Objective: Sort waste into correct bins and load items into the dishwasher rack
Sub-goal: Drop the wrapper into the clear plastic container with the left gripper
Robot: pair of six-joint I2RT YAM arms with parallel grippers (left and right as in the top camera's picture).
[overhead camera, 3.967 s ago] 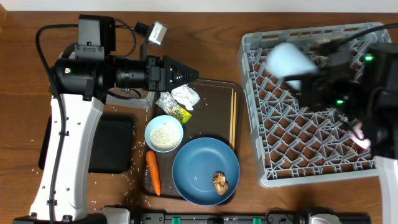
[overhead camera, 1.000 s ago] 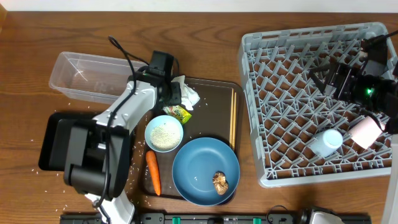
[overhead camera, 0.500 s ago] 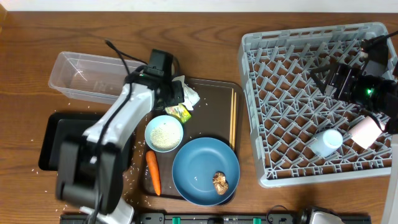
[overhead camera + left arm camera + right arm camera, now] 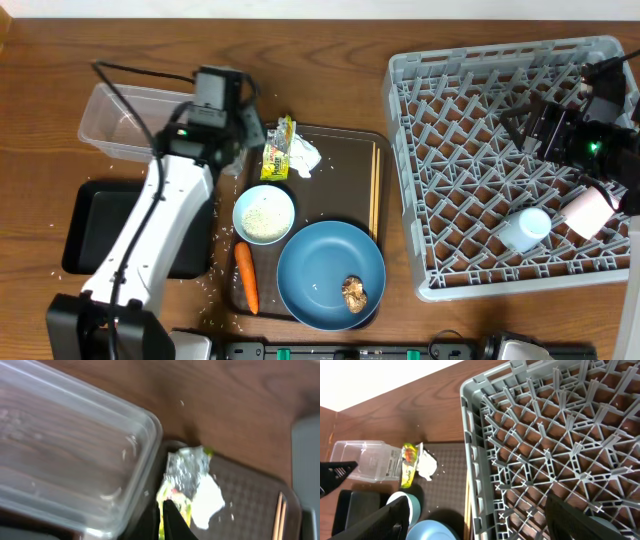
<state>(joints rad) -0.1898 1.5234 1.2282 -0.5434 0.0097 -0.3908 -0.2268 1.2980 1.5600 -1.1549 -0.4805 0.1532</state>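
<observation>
My left gripper (image 4: 262, 141) is shut and empty over the left edge of the serving tray, next to the clear tub (image 4: 130, 120). The left wrist view shows the green-yellow wrapper (image 4: 185, 472) beyond the shut fingertips (image 4: 172, 512), with crumpled white paper (image 4: 207, 502) below and the tub (image 4: 65, 460) on the left. The paper (image 4: 305, 156) and the wrapper lie on the tray. My right gripper (image 4: 525, 120) hovers open and empty over the dishwasher rack (image 4: 470, 80). A pink cup (image 4: 588, 210) and a light-blue cup (image 4: 525, 228) lie in the rack.
On the dark-brown serving tray (image 4: 345, 170) are a light-blue bowl (image 4: 264, 214) of rice, a carrot (image 4: 246, 277), a dark-blue plate (image 4: 320, 262) carrying a brown lump (image 4: 354, 293), and wooden sticks (image 4: 376, 190). The black tray (image 4: 85, 230) lies front left. Rice grains (image 4: 210, 270) are scattered on the table.
The left gripper has shut and moved leftward toward the clear tub. The right arm has also moved.
</observation>
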